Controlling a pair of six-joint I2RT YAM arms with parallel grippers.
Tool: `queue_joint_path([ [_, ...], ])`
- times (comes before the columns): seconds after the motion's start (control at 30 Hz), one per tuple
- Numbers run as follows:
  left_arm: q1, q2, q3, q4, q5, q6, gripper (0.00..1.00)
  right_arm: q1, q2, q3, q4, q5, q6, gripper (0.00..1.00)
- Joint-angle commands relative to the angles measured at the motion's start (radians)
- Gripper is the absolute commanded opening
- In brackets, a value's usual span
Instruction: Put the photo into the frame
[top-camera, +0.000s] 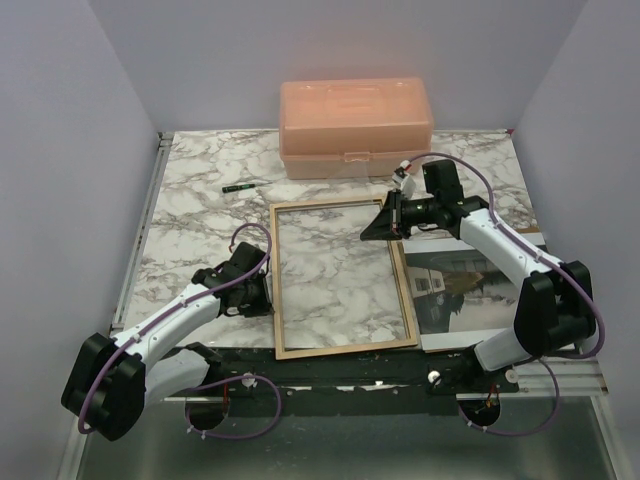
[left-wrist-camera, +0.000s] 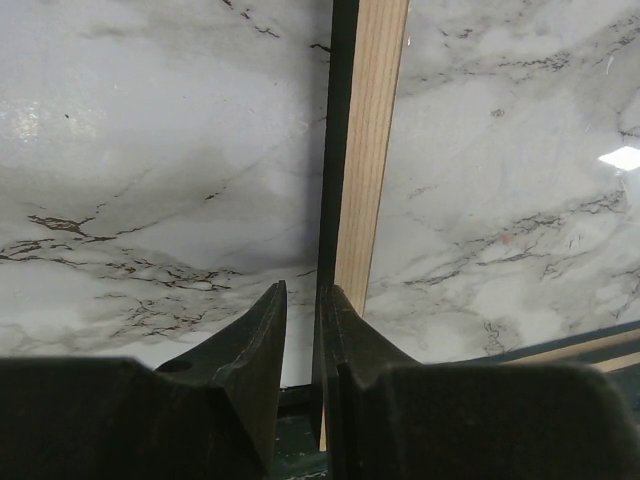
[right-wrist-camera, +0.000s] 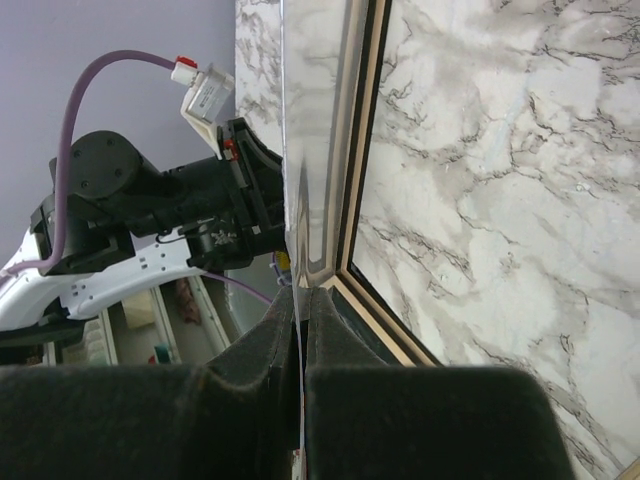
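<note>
Marble-pattern table (top-camera: 195, 200) fills the top view. Peach translucent plastic box (top-camera: 355, 115), lid shut, latch facing front, sits at 12 o'clock by the table's far edge. Small black marker (top-camera: 238, 187) with a greenish end lies flat at 10 o'clock, near the box's 8 o'clock corner, not touching it. Lilac walls (top-camera: 60, 150) at 9, 12 and 3 o'clock.

Open marble (top-camera: 200, 205) left of the frame (top-camera: 275, 280) — box (top-camera: 355, 125) and pen (top-camera: 238, 187) block behind.
</note>
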Motion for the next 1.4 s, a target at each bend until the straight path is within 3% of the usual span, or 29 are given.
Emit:
queue_joint_path([
  [0.0, -0.003, 0.015, -0.005, -0.024, -0.046, 0.013, 0.21, 0.007, 0.019, 0.056, -0.088, 0.001, -0.068, 0.00],
  [0.37, -0.005, 0.016, -0.005, -0.024, -0.045, 0.012, 0.20, 0.007, 0.033, 0.102, -0.119, 0.018, -0.082, 0.00],
  [1.37, -0.006, 0.021, -0.005, -0.025, -0.045, 0.012, 0.19, 0.007, -0.003, 0.052, 0.035, -0.025, 0.052, 0.00],
])
